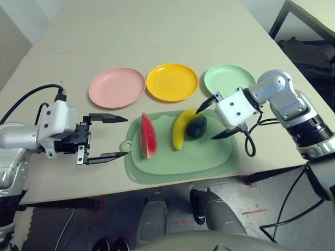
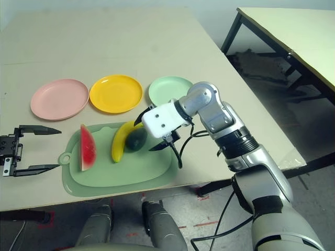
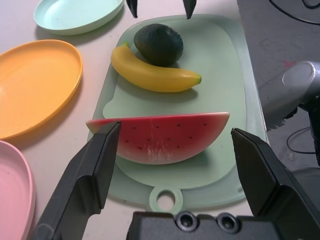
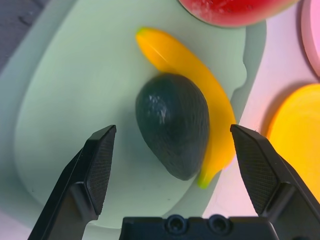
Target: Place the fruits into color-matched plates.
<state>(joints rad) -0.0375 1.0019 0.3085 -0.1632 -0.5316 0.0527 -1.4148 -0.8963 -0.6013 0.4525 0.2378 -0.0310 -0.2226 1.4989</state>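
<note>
On the mat [image 1: 183, 166], you're at the pick-up step: your spread right gripper [image 1: 205, 121] must take the avocado [image 1: 197, 127] without the touching banana [image 1: 180, 129], while your left gripper [image 1: 125, 137] waits, spread and empty, beside the watermelon [image 1: 148, 137].

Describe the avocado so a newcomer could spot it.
On the table, find the big pale green mat below the three plates. Toward its right half lies a curved yellow banana. Tucked against that is the avocado: rounded, dark green, nearly black.
</note>
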